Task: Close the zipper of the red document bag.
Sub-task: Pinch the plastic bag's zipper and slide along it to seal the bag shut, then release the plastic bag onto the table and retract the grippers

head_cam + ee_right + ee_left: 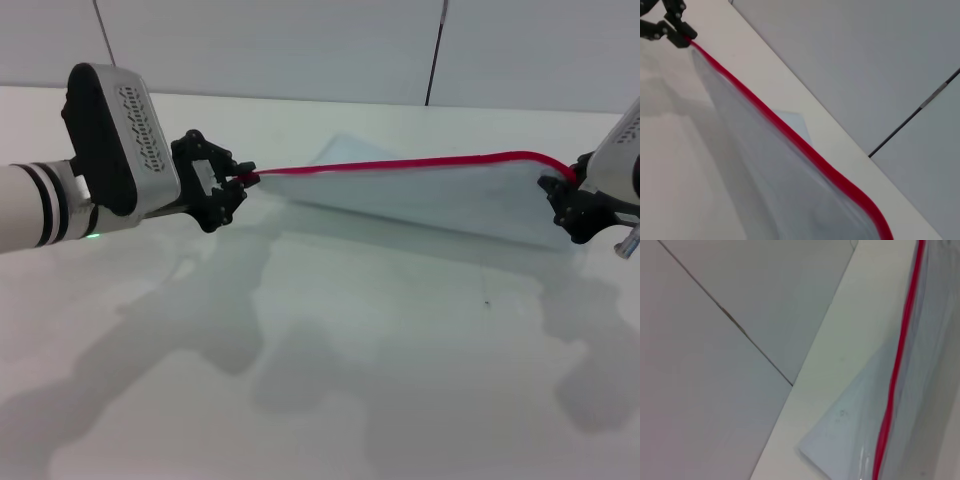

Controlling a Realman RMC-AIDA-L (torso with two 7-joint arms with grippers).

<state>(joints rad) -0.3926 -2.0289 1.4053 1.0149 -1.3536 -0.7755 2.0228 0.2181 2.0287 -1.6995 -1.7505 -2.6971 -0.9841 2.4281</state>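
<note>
Held taut above the tabletop (330,340), the bag (440,200) looks thin, floppy and slick, so both grippers, left (243,180) and right (562,190), pinch the zipper (400,163) ends.

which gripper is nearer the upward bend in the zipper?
Right. The right gripper grips the zipper end just beside the bend; the left gripper holds the far opposite end of the red document bag.

White surface (330,350), matte and marked by soft shadows; along its far edge, a grey panelled wall (280,45) divided by thin dark seams.
</note>
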